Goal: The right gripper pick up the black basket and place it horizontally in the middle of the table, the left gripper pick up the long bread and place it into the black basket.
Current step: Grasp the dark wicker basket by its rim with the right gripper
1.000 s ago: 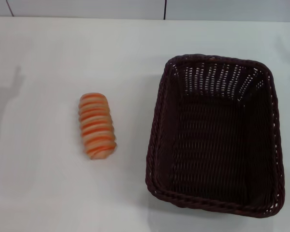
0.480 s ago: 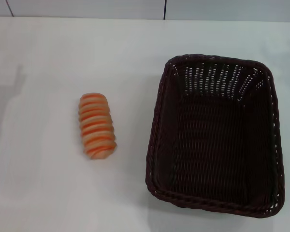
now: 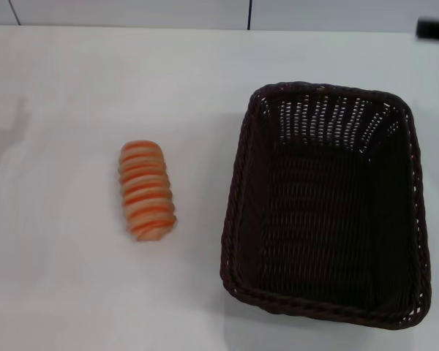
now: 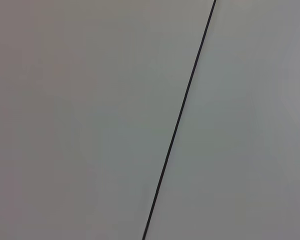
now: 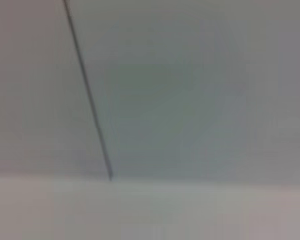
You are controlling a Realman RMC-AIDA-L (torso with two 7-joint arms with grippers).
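Right now, scene: head view looks down on the table (image 3: 73, 88), white and flat.
Black basket: the black basket (image 3: 329, 205) sits upright on the table's right side, long axis running away from the robot, inside bare.
Long bread: the long bread (image 3: 145, 191) lies on the table left of the basket, well apart from it, long axis roughly parallel to the basket's.
Right gripper: only a small black tip of the right gripper (image 3: 436, 29) shows at the far right edge, beyond the basket and clear of it; I cannot tell how its fingers stand.
Left gripper: not visible in any view.
Wrist views: both show pale wall panels with a thin dark seam (image 4: 182, 110).
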